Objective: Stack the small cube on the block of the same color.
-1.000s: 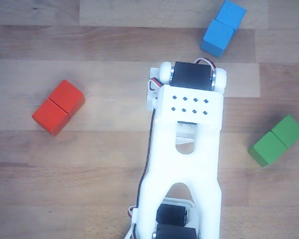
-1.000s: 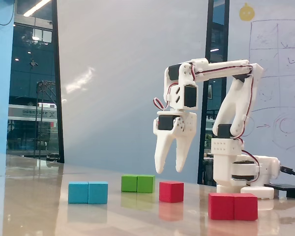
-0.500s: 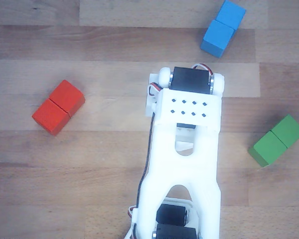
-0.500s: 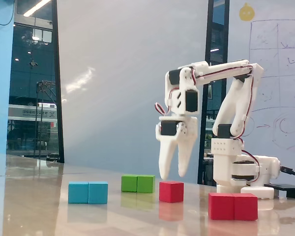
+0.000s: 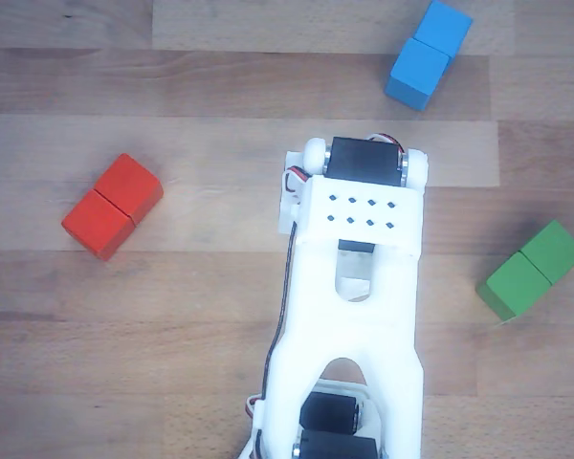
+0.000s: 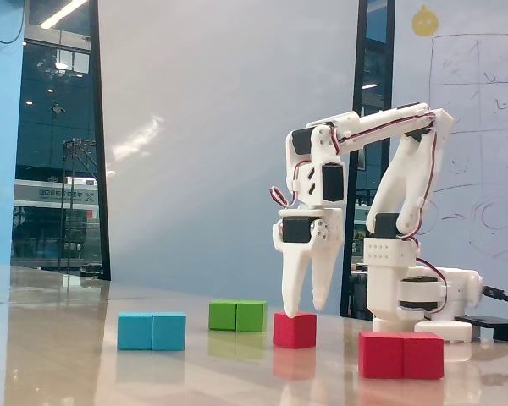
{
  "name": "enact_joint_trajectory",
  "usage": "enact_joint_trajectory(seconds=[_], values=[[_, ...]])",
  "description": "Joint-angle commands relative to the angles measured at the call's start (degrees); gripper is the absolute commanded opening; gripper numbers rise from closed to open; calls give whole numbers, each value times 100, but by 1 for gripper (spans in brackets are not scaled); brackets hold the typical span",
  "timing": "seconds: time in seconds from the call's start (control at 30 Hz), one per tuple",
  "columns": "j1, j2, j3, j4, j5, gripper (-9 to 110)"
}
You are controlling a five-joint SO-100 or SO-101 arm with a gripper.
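In the fixed view the small red cube (image 6: 295, 330) sits on the table, apart from the red two-cube block (image 6: 401, 355), which lies nearer the camera to its right. My gripper (image 6: 306, 309) points straight down just above the small cube, its fingers spread and holding nothing. In the other view the red block (image 5: 112, 206) lies at the left. There the white arm (image 5: 359, 287) covers both the gripper and the small cube.
A blue two-cube block (image 6: 151, 331) (image 5: 428, 54) and a green two-cube block (image 6: 237, 315) (image 5: 532, 270) also lie on the wooden table. The arm's base (image 6: 411, 292) stands behind the red block in the fixed view.
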Motion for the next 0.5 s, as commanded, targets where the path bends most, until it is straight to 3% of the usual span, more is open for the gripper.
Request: enact_joint_trajectory(seconds=[0.0,0.47], values=[[35,-35,-9,-246,-9,25],[44,-264,457,-791,-9,25]])
